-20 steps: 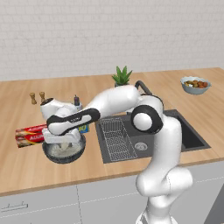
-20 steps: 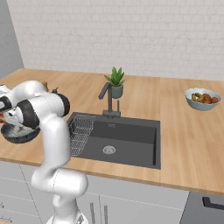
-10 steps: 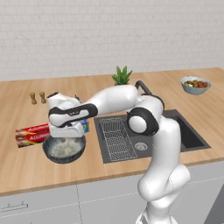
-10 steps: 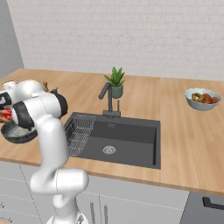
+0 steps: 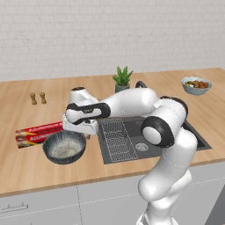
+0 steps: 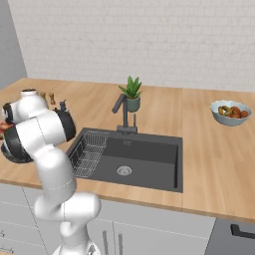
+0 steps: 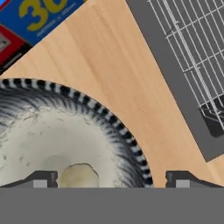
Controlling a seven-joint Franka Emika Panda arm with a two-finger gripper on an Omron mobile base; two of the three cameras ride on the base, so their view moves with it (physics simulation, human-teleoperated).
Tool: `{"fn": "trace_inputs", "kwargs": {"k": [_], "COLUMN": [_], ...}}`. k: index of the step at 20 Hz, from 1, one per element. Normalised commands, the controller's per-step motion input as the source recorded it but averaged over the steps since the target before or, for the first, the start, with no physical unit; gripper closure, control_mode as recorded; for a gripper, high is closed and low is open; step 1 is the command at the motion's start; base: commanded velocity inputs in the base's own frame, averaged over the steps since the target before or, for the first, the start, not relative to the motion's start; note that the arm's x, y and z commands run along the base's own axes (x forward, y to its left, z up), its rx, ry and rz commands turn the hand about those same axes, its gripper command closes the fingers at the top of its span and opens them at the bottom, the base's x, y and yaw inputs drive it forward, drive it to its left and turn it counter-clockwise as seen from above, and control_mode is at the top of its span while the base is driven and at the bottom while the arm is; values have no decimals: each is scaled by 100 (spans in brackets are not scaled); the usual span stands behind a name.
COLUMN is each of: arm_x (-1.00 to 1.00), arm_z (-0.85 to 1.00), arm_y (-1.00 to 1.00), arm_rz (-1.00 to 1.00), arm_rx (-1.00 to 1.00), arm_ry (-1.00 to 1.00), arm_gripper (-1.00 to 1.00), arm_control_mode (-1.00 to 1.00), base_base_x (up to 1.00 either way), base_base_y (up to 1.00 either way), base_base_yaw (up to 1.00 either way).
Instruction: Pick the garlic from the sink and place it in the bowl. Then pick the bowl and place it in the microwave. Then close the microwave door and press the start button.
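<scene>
The garlic, a pale clove, lies free inside the bowl, low in the hand view. My gripper is open, its fingertips wide apart either side of the garlic and above it. In the left base view the bowl stands on the counter left of the sink, and the gripper hangs over the bowl's right rim. The bowl's dark edge peeks out behind my arm in the right base view. The microwave and its door are out of view.
A red and blue foil box lies just behind the bowl. The wire rack fills the sink's left part, with the faucet and a potted plant behind. A small food bowl sits far right, two shakers far left.
The gripper has opened and let the garlic go into the bowl. The hand has risen and drawn a little right, off the bowl's middle toward its right rim.
</scene>
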Motion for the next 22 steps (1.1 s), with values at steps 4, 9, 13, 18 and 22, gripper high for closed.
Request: {"fn": "trace_inputs", "kwargs": {"k": [4, 9, 13, 18, 22], "arm_x": [0, 16, 10, 0, 0], "arm_z": [0, -6, -5, -19, -16], "arm_y": [-22, 1, 6, 9, 15], "arm_rz": [2, 13, 22, 18, 12], "arm_rx": [20, 11, 4, 2, 0], "arm_ry": [-8, -3, -1, -5, -5], "arm_gripper": [-100, -100, -100, -100, -100], "arm_control_mode": [-100, -100, -100, -100, -100], "base_base_x": [0, 0, 0, 0, 0], "base_base_y": [0, 0, 0, 0, 0], "base_base_yaw": [0, 0, 0, 0, 0]}}
